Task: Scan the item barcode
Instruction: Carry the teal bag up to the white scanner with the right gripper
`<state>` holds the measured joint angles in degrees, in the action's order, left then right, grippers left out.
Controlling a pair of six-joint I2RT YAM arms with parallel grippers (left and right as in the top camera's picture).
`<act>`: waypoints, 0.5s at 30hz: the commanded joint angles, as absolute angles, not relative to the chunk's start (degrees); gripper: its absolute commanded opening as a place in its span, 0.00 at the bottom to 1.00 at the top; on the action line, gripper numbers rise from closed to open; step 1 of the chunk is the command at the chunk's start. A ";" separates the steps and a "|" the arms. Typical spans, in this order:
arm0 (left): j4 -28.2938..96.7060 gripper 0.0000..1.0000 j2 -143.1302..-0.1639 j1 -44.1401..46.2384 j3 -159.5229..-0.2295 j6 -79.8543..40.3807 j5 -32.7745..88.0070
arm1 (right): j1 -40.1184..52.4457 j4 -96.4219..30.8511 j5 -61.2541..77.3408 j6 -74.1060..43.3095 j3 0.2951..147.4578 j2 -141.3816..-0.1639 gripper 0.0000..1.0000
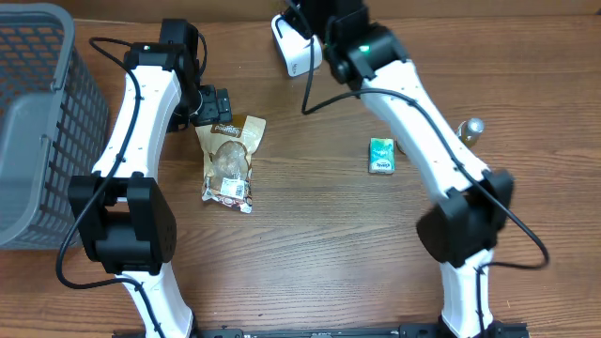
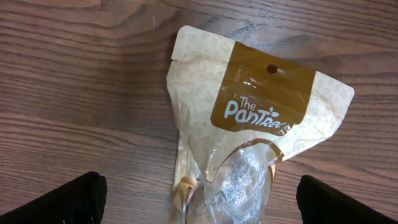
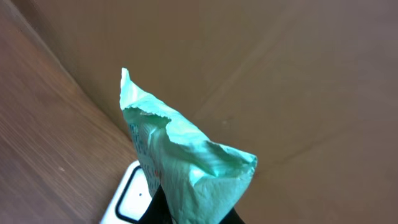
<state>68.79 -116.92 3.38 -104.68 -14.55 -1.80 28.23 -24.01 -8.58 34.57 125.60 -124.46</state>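
My right gripper [image 3: 193, 214] is shut on a crumpled mint-green packet [image 3: 186, 162], held upright just above a white barcode scanner [image 3: 127, 199]. From overhead the scanner [image 1: 293, 52] lies at the table's back edge, with the right wrist [image 1: 315, 23] over it hiding the held packet. A tan and brown snack pouch [image 1: 227, 155] with a clear window lies left of centre. My left gripper [image 1: 218, 111] hovers open at the pouch's top end. In the left wrist view the pouch [image 2: 261, 106] lies between its wide-apart black fingers [image 2: 68, 202].
A grey mesh basket [image 1: 38, 122] stands at the far left. A second green packet [image 1: 380, 155] lies flat right of centre. A small bottle with a silver cap [image 1: 469, 129] shows beside the right arm. A brown cardboard wall [image 3: 280, 74] backs the table.
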 commanded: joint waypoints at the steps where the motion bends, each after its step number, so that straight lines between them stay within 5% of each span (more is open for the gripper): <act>1: 68.73 1.00 -116.99 3.55 -105.49 -13.72 -2.31 | 28.25 -20.18 -11.40 38.44 126.26 -126.87 0.04; 15: 68.71 1.00 -116.99 3.55 -105.49 -13.72 -2.31 | 28.38 -11.29 -17.98 29.47 125.91 -137.84 0.04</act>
